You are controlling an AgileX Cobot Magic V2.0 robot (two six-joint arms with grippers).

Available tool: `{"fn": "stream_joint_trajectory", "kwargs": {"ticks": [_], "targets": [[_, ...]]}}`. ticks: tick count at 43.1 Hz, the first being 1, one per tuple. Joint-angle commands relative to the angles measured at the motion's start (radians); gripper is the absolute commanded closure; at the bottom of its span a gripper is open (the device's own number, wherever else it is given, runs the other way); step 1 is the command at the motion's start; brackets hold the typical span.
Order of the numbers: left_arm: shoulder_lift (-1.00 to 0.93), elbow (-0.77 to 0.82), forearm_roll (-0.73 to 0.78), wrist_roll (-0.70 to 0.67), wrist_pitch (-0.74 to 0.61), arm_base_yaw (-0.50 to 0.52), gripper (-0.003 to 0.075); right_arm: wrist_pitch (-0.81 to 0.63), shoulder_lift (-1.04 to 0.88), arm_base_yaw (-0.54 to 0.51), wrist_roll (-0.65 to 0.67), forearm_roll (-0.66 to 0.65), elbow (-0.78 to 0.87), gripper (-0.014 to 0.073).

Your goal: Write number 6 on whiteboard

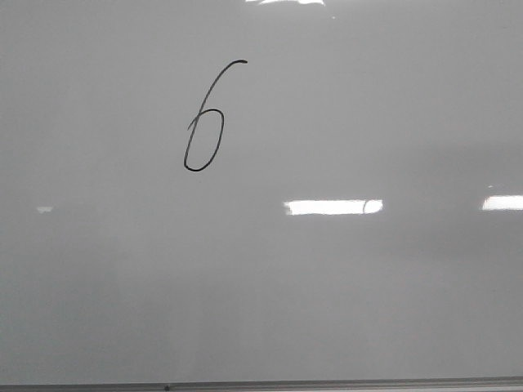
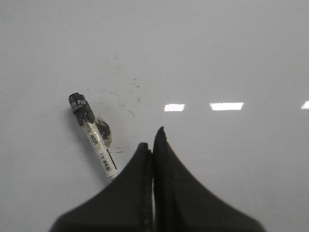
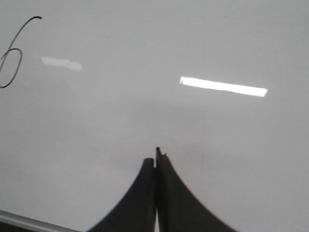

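The whiteboard (image 1: 343,310) fills the front view, glossy and pale grey. A thin black slanted number 6 (image 1: 204,122) is drawn on its upper left part. It also shows at the edge of the right wrist view (image 3: 12,55). No gripper shows in the front view. My left gripper (image 2: 153,137) is shut and empty over the board (image 2: 231,53). A marker (image 2: 92,134) with a black cap and white barrel lies on the board beside it, apart from the fingers. My right gripper (image 3: 157,157) is shut and empty over the board (image 3: 231,145).
The board's thin dark metal bottom edge (image 1: 261,384) runs along the front; it also shows in the right wrist view (image 3: 29,221). Bright rectangular light reflections (image 1: 331,207) lie on the board. Small ink specks (image 2: 128,94) mark the board near the marker.
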Motion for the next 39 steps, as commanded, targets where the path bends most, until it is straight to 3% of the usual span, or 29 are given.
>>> {"fn": "stream_joint_trajectory", "kwargs": {"ticks": [1,9,39], "targets": [[-0.016,0.007,-0.008,-0.009,-0.087,-0.007,0.0741,-0.123,-0.062,-0.035,0.125,-0.066,0.056,0.0653],[-0.016,0.007,-0.008,-0.009,-0.087,-0.007,0.0741,-0.131,-0.201,-0.051,0.18,-0.163,0.169,0.0653],[-0.016,0.007,-0.008,-0.009,-0.089,-0.007,0.0741,-0.144,-0.195,-0.051,0.18,-0.16,0.173,0.0653]]}}
